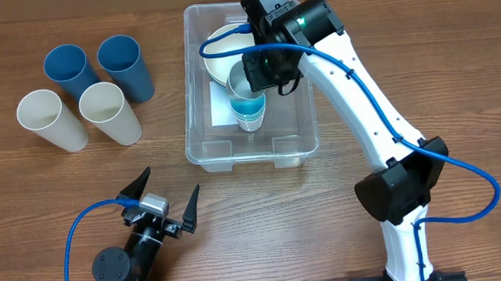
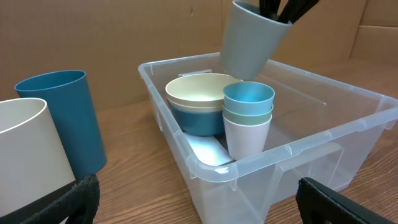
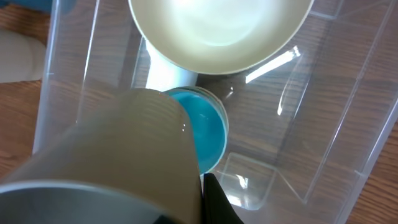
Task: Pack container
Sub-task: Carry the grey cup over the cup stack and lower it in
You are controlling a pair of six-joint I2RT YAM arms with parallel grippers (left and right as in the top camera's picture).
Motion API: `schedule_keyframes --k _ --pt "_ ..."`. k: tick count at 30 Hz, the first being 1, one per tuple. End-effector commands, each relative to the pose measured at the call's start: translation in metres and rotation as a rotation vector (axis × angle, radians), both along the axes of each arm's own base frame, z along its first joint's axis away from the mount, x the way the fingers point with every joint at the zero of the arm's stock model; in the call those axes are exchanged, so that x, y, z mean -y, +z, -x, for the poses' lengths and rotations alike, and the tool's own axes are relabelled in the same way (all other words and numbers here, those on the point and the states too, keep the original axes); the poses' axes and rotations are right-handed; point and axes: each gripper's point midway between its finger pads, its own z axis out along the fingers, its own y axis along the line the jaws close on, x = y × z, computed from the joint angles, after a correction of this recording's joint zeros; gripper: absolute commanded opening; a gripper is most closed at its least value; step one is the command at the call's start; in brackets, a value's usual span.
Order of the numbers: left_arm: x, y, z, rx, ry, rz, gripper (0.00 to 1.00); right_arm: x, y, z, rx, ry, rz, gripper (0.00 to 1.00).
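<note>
1. The container (image 1: 234, 159) lies flat on the table. Inside it, a stack of cups (image 2: 249, 118) stands near the front wall, and nested bowls (image 2: 199, 99) sit just behind.
2. The right gripper (image 1: 260, 79) hangs over the container's middle, its fingers pinching the rim of a pale grey cup (image 2: 249, 40). The cup is tilted, above the stack and apart from it.
3. To nest it well, I judge the cup should be brought upright and its base centred over the stack's blue top cup (the right wrist view shows it off to one side).
4. Lower straight down and release only once it is seated. A tilted descent would likely catch a rim and topple the stack.
5. The left gripper (image 1: 167, 193) rests in front of the container, fingers spread wide and holding nothing. Four loose cups (image 1: 109, 112) wait left of the container.
</note>
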Motion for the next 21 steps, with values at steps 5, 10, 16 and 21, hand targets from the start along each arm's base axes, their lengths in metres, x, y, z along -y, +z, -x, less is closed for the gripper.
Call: schedule_keyframes --k 5,10,16,21 --pt "0.001 0.0 0.001 0.004 -0.007 0.003 1.0 0.023 -0.006 -0.009 -0.013 -0.073 0.028 0.04" --pt "0.001 0.0 0.001 0.004 -0.007 0.003 1.0 0.024 -0.016 -0.007 -0.033 -0.073 0.038 0.04" --pt "0.001 0.0 0.001 0.003 -0.007 0.003 1.0 0.021 -0.016 -0.005 -0.039 -0.059 0.031 0.04" --pt "0.001 0.0 0.001 0.004 -0.007 0.003 1.0 0.017 -0.017 0.001 -0.062 -0.041 0.024 0.04"
